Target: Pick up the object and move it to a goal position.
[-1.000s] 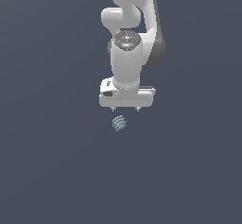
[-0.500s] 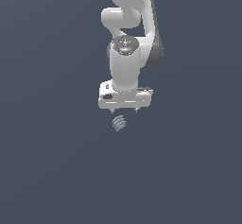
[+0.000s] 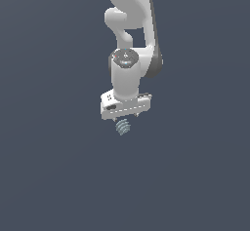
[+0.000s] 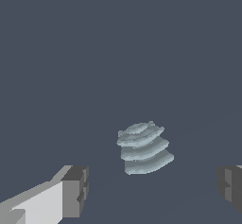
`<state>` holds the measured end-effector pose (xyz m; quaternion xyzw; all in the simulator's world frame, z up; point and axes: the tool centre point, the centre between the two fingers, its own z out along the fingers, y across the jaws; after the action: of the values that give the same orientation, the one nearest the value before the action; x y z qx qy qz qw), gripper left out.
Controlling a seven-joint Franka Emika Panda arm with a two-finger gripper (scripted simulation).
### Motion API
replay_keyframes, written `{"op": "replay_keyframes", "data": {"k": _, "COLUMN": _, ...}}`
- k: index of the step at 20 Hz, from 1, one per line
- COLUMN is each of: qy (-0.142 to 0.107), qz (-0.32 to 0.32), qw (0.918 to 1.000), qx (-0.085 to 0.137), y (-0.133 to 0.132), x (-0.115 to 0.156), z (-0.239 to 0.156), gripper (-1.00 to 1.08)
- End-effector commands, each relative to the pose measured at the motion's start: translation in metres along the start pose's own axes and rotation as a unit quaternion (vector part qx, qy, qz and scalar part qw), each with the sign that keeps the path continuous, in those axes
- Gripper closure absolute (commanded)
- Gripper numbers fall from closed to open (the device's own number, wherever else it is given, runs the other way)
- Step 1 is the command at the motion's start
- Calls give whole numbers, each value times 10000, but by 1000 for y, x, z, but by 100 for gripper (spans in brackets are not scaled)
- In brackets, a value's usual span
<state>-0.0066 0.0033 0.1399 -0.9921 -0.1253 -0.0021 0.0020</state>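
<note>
The object [image 3: 123, 126] is a small pale blue-grey ribbed lump lying on the dark grey floor. In the exterior view it sits just under my white gripper [image 3: 126, 117], which hangs tilted right above it. In the wrist view the object [image 4: 144, 147] lies a little ahead of my gripper [image 4: 153, 189], between the lines of the two dark grey fingers [image 4: 75, 190]. The jaws stand wide open, far wider than the object, and hold nothing. I cannot tell from these frames whether the fingertips touch the floor.
The white arm [image 3: 131, 35] rises behind the gripper to the top of the exterior view. The floor [image 3: 58, 176] is a plain dark grey surface with no other objects or goal marker showing.
The gripper has come down closer to the object and turned slightly about its axis. The object has not moved.
</note>
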Motion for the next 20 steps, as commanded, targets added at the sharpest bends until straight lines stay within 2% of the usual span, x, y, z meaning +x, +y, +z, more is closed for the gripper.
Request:
{"op": "replay_keyframes", "data": {"k": 1, "qy": -7, "qz": -327, "qw": 9995, "qx": -8, "y": 3, "x": -3, "z": 11, "gripper": -92}}
{"op": "replay_keyframes", "data": {"k": 11, "qy": -23, "qz": -1273, "qw": 9919, "qx": -16, "y": 9, "x": -13, "z": 41, "gripper": -92}}
{"op": "replay_keyframes", "data": {"k": 20, "qy": -26, "qz": -1545, "qw": 9880, "qx": -14, "y": 11, "x": -16, "z": 50, "gripper": -92}}
